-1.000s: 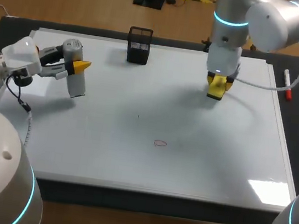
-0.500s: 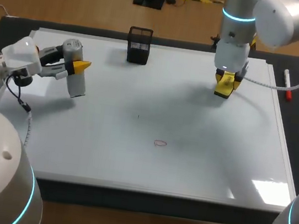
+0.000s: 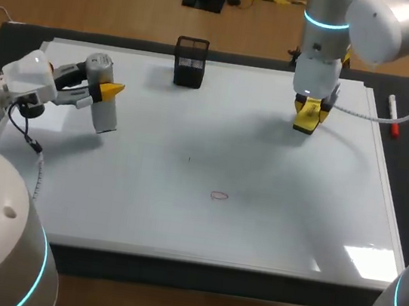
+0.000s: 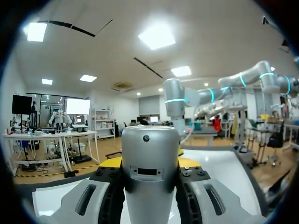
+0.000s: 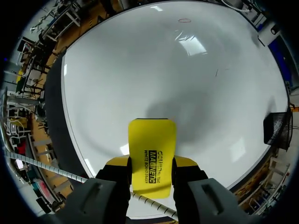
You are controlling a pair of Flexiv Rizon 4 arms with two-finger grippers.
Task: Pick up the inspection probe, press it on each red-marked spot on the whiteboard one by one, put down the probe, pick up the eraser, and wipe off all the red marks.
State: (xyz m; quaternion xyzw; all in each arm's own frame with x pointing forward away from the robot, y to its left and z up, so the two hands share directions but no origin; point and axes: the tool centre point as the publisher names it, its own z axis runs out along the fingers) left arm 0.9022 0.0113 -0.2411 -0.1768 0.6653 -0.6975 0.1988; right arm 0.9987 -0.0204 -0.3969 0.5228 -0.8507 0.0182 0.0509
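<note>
My left gripper (image 3: 106, 91) is shut on the grey cylindrical inspection probe (image 3: 100, 100), held well above the whiteboard (image 3: 258, 206) near its far left. In the left wrist view the probe (image 4: 149, 172) stands upright between the fingers (image 4: 107, 205). My right gripper (image 3: 309, 111) is shut on the yellow eraser (image 3: 307, 118) above the board's far right. The right wrist view shows the eraser (image 5: 152, 151) clamped between the fingers (image 5: 117, 179), hanging over the board. A single red circle mark (image 3: 219, 195) lies near the board's middle; the same red mark (image 5: 184, 20) is far ahead of the right gripper.
A black mesh holder (image 3: 190, 63) stands at the board's far edge, left of centre. A red-and-white marker (image 3: 393, 117) lies on the black mat beyond the board's right edge. A coiled cable (image 3: 358, 114) trails from the right wrist.
My right arm, with the eraser in its gripper, moved toward the far right of the board during the first half second, then held still. The left arm and probe stayed put.
</note>
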